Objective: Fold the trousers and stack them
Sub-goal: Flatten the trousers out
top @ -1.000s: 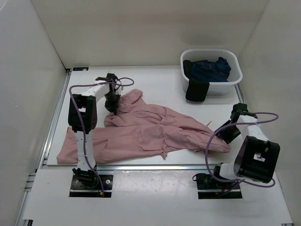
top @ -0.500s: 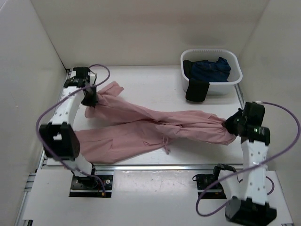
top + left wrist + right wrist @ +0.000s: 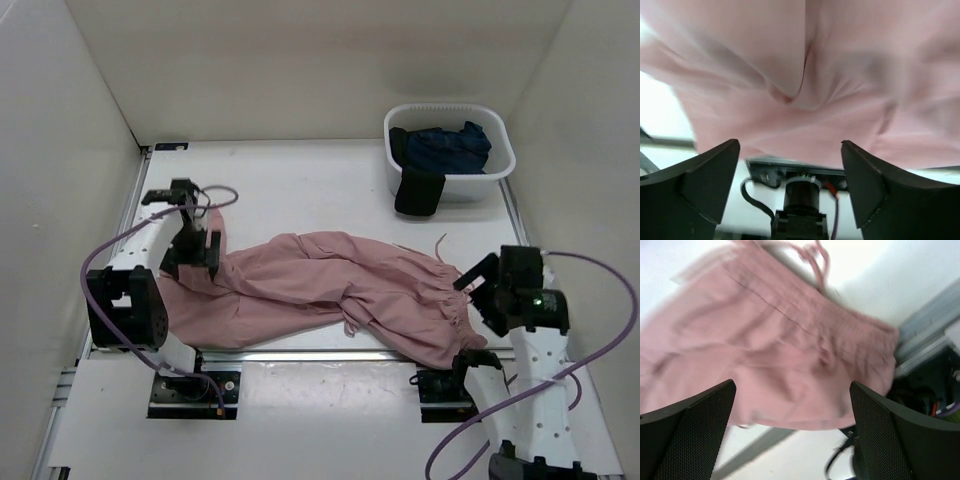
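Observation:
The dusty-pink trousers (image 3: 330, 285) lie crumpled across the front of the table, legs to the left and gathered waist (image 3: 840, 335) to the right, near the front edge. The drawstring (image 3: 817, 260) trails from the waist. My left gripper (image 3: 195, 260) hovers over the leg end; in the left wrist view it (image 3: 790, 150) stands open with pink cloth beyond it and nothing between the fingers. My right gripper (image 3: 480, 298) is just right of the waistband. The right wrist view shows it (image 3: 792, 387) open and holding nothing.
A white basket (image 3: 500, 165) stands at the back right with a dark navy garment (image 3: 445, 145) inside and a black garment (image 3: 418, 192) hanging over its front rim. The metal rail (image 3: 300, 353) of the table's front edge runs just below the trousers. White walls close in both sides.
Both grippers were shut on the stretched trousers and have let go. The trousers dropped into a heap nearer the front edge, and both arms rose.

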